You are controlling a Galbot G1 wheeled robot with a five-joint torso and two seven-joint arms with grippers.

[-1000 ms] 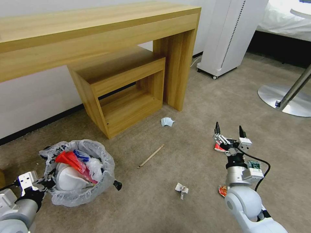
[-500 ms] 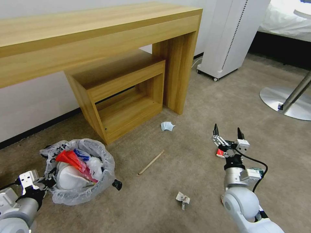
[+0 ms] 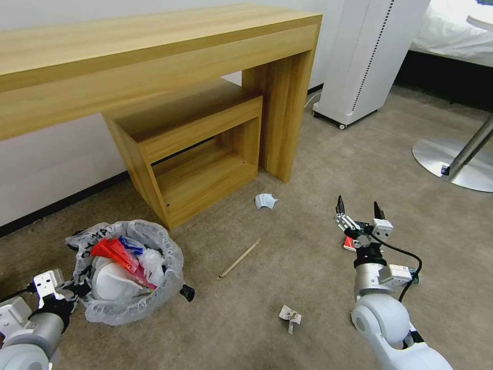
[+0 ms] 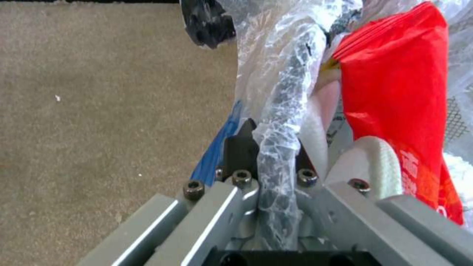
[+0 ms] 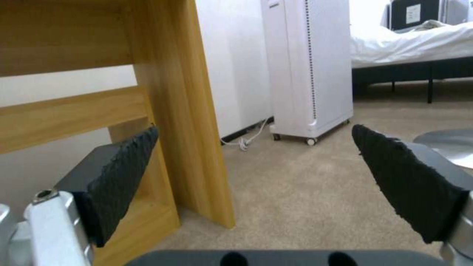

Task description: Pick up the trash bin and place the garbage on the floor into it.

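Your left tool (image 3: pixel 77 290) is clamped on the bagged rim of the bin (image 3: pixel 128 272); the left wrist view shows a twist of the white liner (image 4: pixel 278 122) pinched between its jaws. That rim hold looks meant to let you carry the bin from one piece of litter to the next. The bin sits low at the left on the floor (image 3: pixel 308 288), in front of the wooden counter (image 3: pixel 154 67). I cannot tell whether its base is touching the carpet.

Count inside the bin: one white slipper (image 3: pixel 110 281) clearly, one red wrapper (image 3: pixel 115 252), one blue-and-white item (image 3: pixel 131 245). Anything deeper is hidden.

Count on the floor, left to right: one wooden stick (image 3: pixel 239 258), one pale blue mask (image 3: pixel 265 200), one crumpled scrap (image 3: pixel 289 316), one red packet (image 3: pixel 349 244), one orange wrapper, one green item. At least six pieces remain, so the job is judged partly done.

Your right tool (image 3: pixel 358 216) is released, jaws wide apart and gripping nothing. It hangs directly over the red packet, which suggests that piece is its target.
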